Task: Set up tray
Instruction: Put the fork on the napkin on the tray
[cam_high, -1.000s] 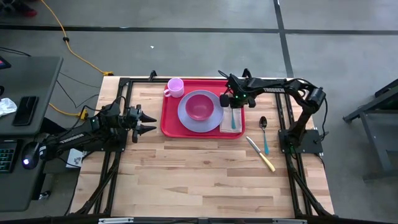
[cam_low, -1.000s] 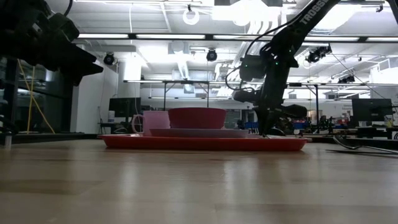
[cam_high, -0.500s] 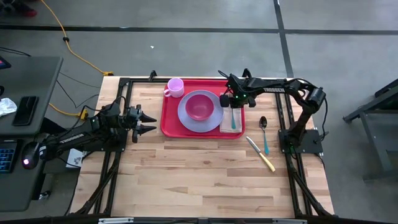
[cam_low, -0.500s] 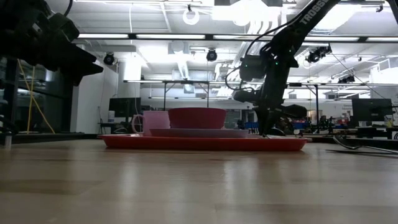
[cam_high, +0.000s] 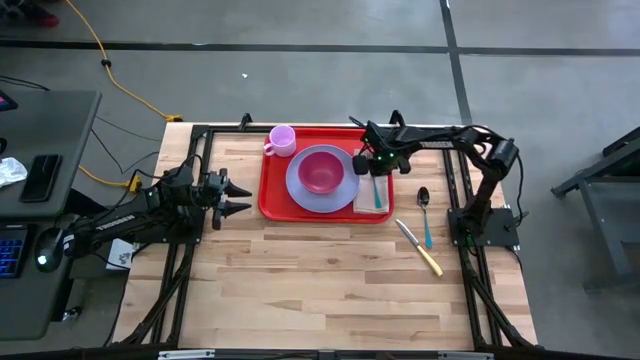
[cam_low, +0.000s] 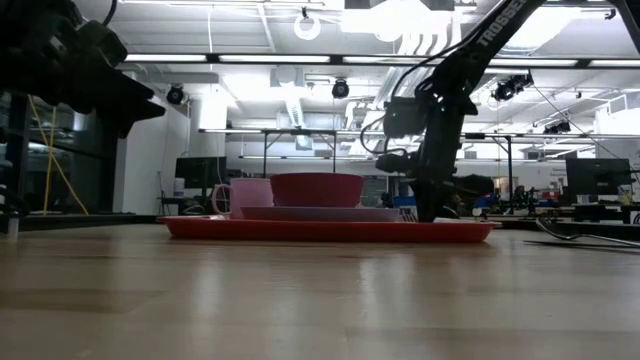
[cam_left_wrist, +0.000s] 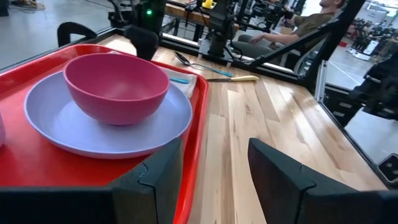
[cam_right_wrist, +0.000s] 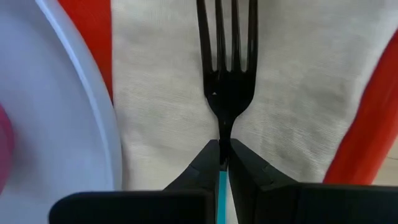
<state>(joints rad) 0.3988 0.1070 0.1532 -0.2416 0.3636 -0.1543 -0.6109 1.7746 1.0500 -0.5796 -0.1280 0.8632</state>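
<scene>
The red tray lies at the table's far middle. On it are a lavender plate with a pink bowl, a pink cup and a beige napkin at its right side. My right gripper is over the napkin, shut on a fork with black tines and a teal handle. My left gripper stands open left of the tray, level, pointing at it, touching nothing. My right gripper pinches the fork's neck, where the black head meets the teal handle, between its two fingertips. The fingers come steeply from above, one on each side of the neck. The fork lies flat along the napkin; whether it rests on it I cannot tell.
A spoon with a teal handle and a knife with a yellow handle lie on the wood right of the tray. Black frame rails run along the table's left, far and right sides. The near half of the table is bare wood.
</scene>
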